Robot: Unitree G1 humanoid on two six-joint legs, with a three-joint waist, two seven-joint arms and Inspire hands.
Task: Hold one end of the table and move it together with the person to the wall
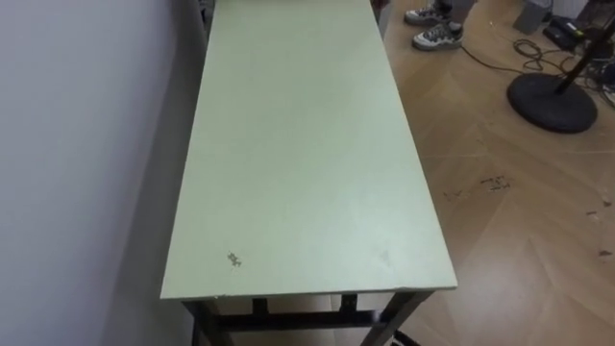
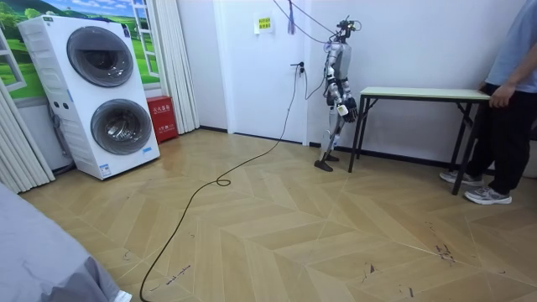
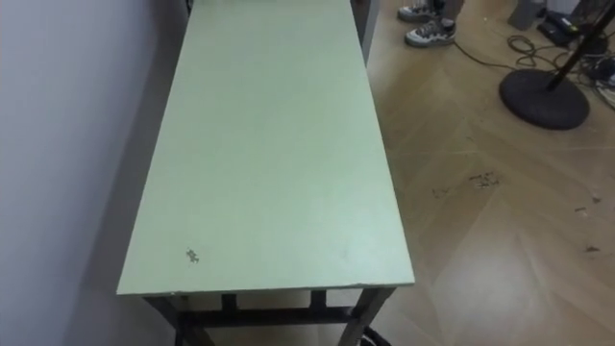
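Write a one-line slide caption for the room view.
Robot stands at one end of a green table against the wall; a person stands at the other.

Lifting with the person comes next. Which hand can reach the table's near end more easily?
Probably the right: the right hand hangs close to the table's near end over open floor, while the table's left edge hugs the wall.

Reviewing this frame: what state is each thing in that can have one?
table, standing on the floor along the wall, top bare.
person's hand, resting on the table's far end.
right hand, down by the table's near end, off the top.
stacked machines, both round doors shut.
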